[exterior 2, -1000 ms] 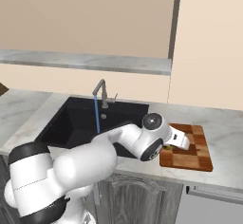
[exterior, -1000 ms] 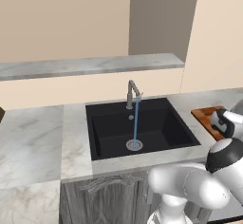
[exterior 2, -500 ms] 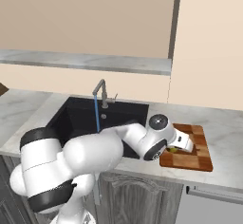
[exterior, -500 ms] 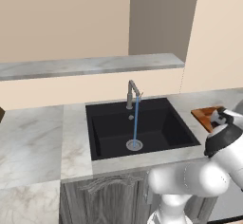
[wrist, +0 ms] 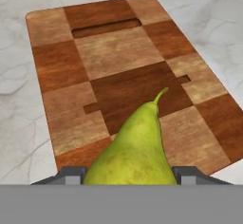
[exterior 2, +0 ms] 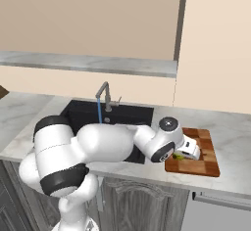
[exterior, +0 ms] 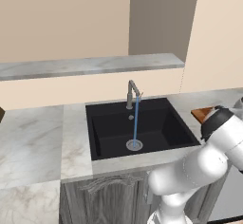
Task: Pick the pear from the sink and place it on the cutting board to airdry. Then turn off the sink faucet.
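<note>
I have the pear (wrist: 135,147) pinched in the gripper (wrist: 129,173), stem pointing up-frame along the cutting board (wrist: 114,52), which lies directly beneath; releasing should set it on the wood.

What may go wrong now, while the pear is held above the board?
1. The pear sits over the near edge of the cutting board; released here, it may roll onto the marble.
2. The pincer shows little of its grip, so the fruit might slip.
3. The sink faucet is running.
</note>
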